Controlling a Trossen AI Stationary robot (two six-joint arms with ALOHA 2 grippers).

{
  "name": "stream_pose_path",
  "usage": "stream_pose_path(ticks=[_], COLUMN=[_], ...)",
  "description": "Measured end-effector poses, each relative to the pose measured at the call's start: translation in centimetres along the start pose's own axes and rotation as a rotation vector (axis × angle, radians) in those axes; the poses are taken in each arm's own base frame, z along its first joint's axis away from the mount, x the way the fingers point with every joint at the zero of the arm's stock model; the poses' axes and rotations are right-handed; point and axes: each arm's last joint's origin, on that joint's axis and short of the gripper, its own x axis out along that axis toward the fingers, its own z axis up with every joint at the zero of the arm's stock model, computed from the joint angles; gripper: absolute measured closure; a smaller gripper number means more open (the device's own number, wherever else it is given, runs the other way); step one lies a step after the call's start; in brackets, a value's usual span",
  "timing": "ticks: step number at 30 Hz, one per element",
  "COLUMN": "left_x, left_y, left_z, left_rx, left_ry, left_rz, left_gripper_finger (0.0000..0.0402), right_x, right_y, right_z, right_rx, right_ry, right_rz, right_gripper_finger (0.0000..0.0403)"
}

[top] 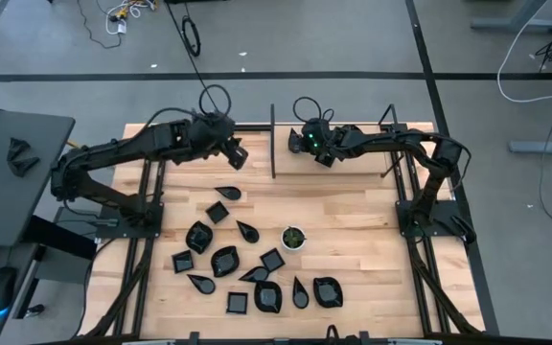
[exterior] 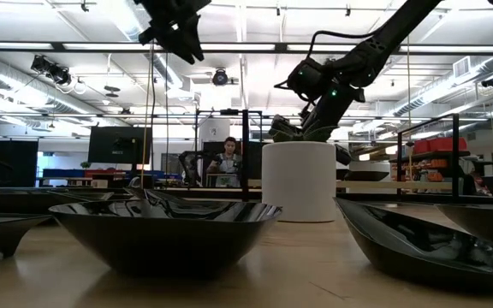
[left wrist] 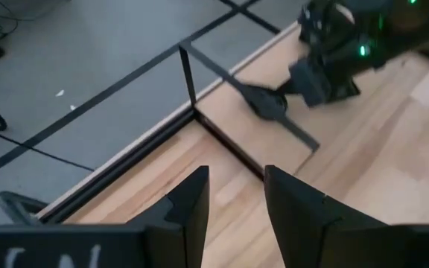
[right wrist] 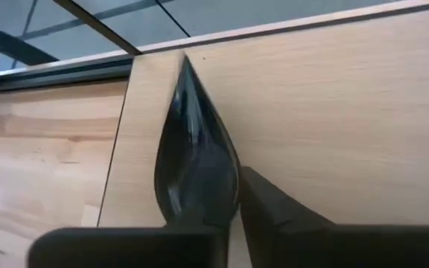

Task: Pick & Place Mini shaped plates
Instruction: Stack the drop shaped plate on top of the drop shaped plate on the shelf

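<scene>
A: What is seen nearest the front edge of the table (top: 353, 206)?

B: A cluster of small glossy black plates (top: 224, 260) is spread over the front half of the table, in square, teardrop and leaf shapes. Among them, toward the right side of the cluster, a small white cup (top: 293, 238) with green inside is standing upright. In the low view a black dish (exterior: 163, 224) is seen close up, with the white cup (exterior: 298, 181) behind it.

A: And farther back?

B: Both arms are held above the far part of the table, on either side of a thin black upright divider (top: 273, 142). The left end effector (top: 237, 154) is found left of the divider; in its wrist view its fingers (left wrist: 191, 208) are seen apart with nothing between them.

A: Is anything held by the right one?

B: Yes. The right end effector (top: 312, 142) is seen just right of the divider, closed on a teardrop plate (right wrist: 196, 160). The plate is held on edge, its pointed tip aimed away from the fingers toward the table's far edge. From the left wrist view the same plate (left wrist: 265, 101) is seen hanging from the right end effector above the wood.

A: Beyond the table?

B: A person (exterior: 228, 162) is seen far off in the room.
</scene>
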Motion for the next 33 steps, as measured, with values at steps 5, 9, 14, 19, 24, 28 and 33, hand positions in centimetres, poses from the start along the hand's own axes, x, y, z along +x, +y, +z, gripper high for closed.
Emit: stream_pose_path(ticks=[5, 9, 14, 19, 24, 28, 33], left_x=[0.4, 0.7, 0.7, 0.7, 0.7, 0.9, 0.9], left_y=[0.7, 1.3, 1.3, 1.3, 1.3, 1.2, 1.2], left_z=[0.9, 1.0, 1.0, 1.0, 1.1, 1.1, 1.1], left_rx=[-0.01, -0.002, 0.012, 0.053, 0.053, 0.052, 0.047], left_ry=[-0.053, -0.052, -0.048, -0.049, -0.052, -0.056, -0.056], left_rz=[0.012, 0.031, 0.035, 0.037, 0.038, 0.036, 0.035], left_gripper_finger=[0.0266, 0.0266, 0.0266, 0.0266, 0.0266, 0.0266, 0.0266], right_x=[0.0, 0.0, -0.4, -0.4, -0.6, 0.1, 1.4], right_y=[0.0, 0.3, 0.1, 0.1, 1.2, 1.2, 0.4], right_z=[0.0, 0.3, 0.8, 0.9, 1.3, 1.1, 0.6], right_rx=[-0.027, -0.121, -0.163, -0.203, -0.281, -0.265, -0.245], right_ry=[0.008, 0.078, 0.126, 0.136, 0.147, 0.147, 0.172], right_rz=[0.004, 0.113, 0.156, 0.18, 0.377, 0.373, 0.322], right_gripper_finger=[0.0323, 0.0302, 0.0326, 0.0391, 0.039, 0.0399, 0.0397])
